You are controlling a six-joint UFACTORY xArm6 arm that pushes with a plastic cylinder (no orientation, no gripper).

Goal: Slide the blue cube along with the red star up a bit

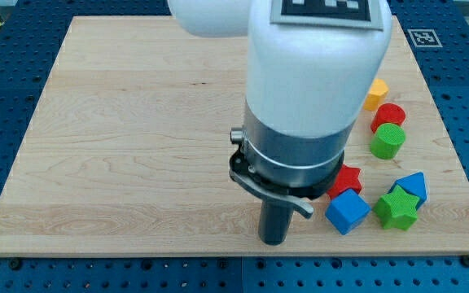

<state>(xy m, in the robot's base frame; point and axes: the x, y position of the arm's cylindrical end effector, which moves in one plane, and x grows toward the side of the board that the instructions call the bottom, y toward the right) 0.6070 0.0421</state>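
The arm stands upright over the wooden board [137, 122], its white and grey body hiding the middle of the view. My tip [273, 241] rests near the board's bottom edge, just left of the blue cube [348, 211]; touching or not, I cannot tell. There are no fingers (only a rod), so nothing is grasped. The red star [348, 178] sits just above the cube, partly hidden by the arm.

On the board [137, 122], my tip [273, 241] sits lower centre, left of the blue cube [348, 211]; the red star [348, 178] touches it above (partly hidden).
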